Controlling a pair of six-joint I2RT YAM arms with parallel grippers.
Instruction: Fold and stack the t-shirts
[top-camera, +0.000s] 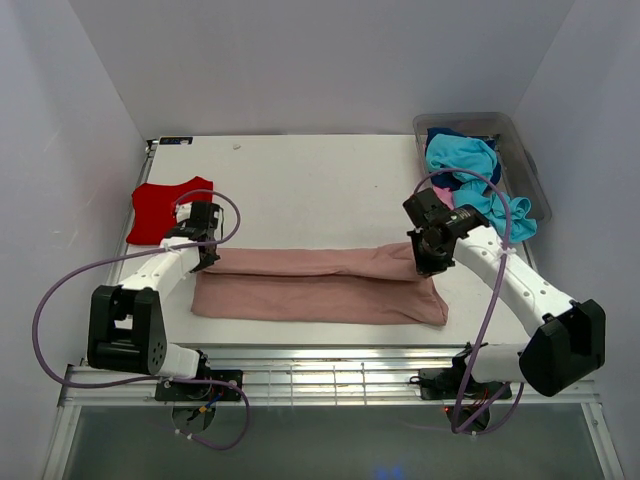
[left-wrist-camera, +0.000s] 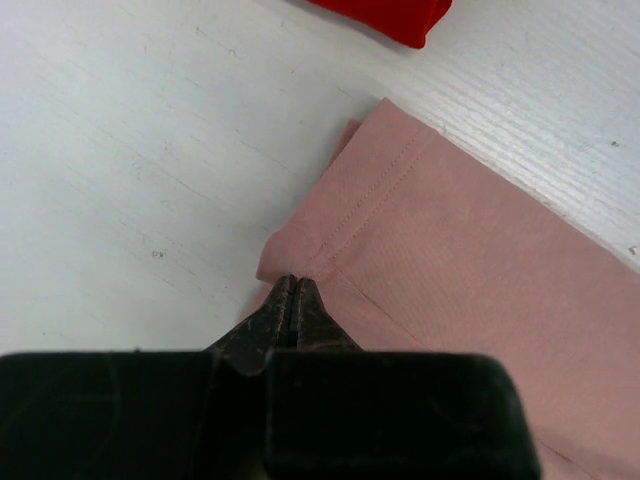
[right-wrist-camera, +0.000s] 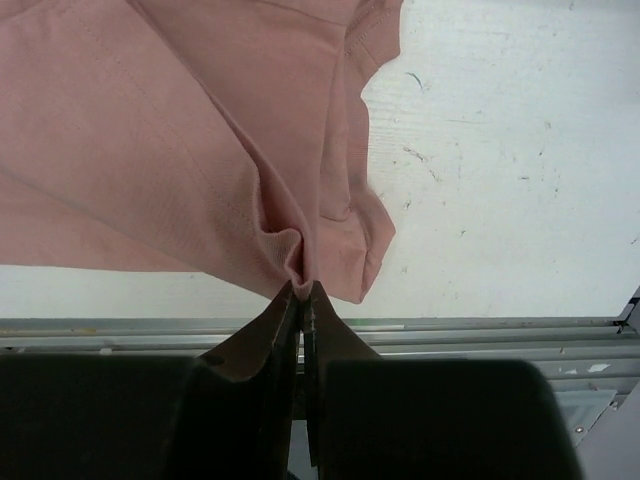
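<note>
The dusty-pink t-shirt (top-camera: 320, 285) lies as a long folded band across the table's front. My left gripper (top-camera: 204, 262) is shut on its left end; in the left wrist view the closed tips (left-wrist-camera: 293, 285) pinch the hemmed edge of the pink cloth (left-wrist-camera: 470, 270). My right gripper (top-camera: 424, 262) is shut on its right end and lifts it slightly; in the right wrist view the tips (right-wrist-camera: 302, 290) hold a bunched fold of the cloth (right-wrist-camera: 180, 150). A folded red t-shirt (top-camera: 165, 210) lies at the left, and its corner shows in the left wrist view (left-wrist-camera: 395, 15). Turquoise, bright pink and navy tees (top-camera: 475, 180) sit in the bin.
The clear grey plastic bin (top-camera: 525, 165) stands at the back right corner. White walls close the table on three sides. A metal rail (top-camera: 320, 365) runs along the table's front edge, also seen in the right wrist view (right-wrist-camera: 480, 335).
</note>
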